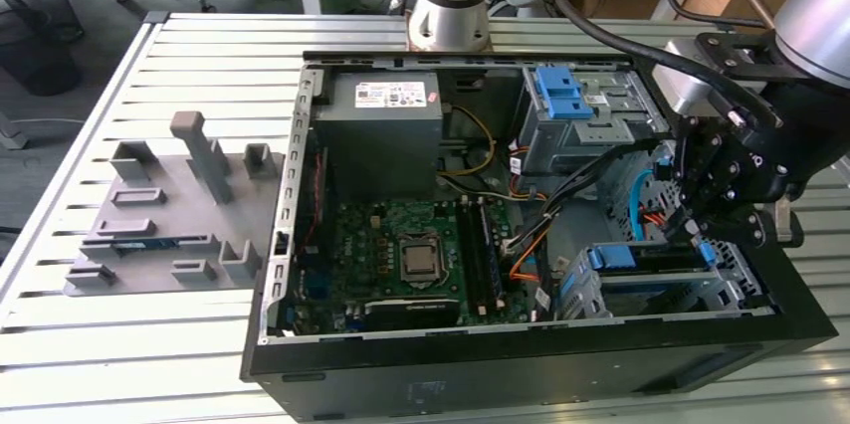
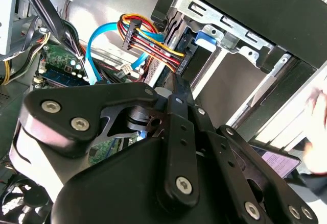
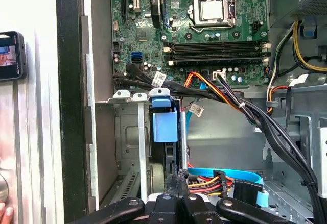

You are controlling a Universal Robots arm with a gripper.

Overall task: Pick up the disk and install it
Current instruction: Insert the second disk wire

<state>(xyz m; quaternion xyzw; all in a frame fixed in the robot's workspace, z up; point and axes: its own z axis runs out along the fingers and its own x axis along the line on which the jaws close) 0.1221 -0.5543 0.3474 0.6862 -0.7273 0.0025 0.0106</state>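
The disk (image 1: 647, 258) sits in its blue carrier inside the lower drive bay at the case's front corner, on the exterior view's right. In the first wrist view the carrier's blue tab (image 3: 164, 120) sticks out of the bay's metal rails. In the second wrist view the same tab (image 2: 206, 39) shows at the bay mouth. My gripper (image 1: 696, 235) hangs right over the bay. Its fingers (image 3: 178, 177) are shut together with nothing visible between them. The tips reach the disk's edge (image 2: 177, 83), and I cannot tell whether they touch it.
The open computer case (image 1: 531, 359) lies on a slatted metal table. It holds a motherboard (image 1: 412, 255), a grey power supply (image 1: 385, 115), a blue-latched upper drive cage (image 1: 574, 96) and loose cables (image 3: 240, 104). A grey fixture (image 1: 173, 215) stands to the exterior view's left. A person's hand (image 2: 318, 109) and a phone (image 3: 10, 55) are beside the case.
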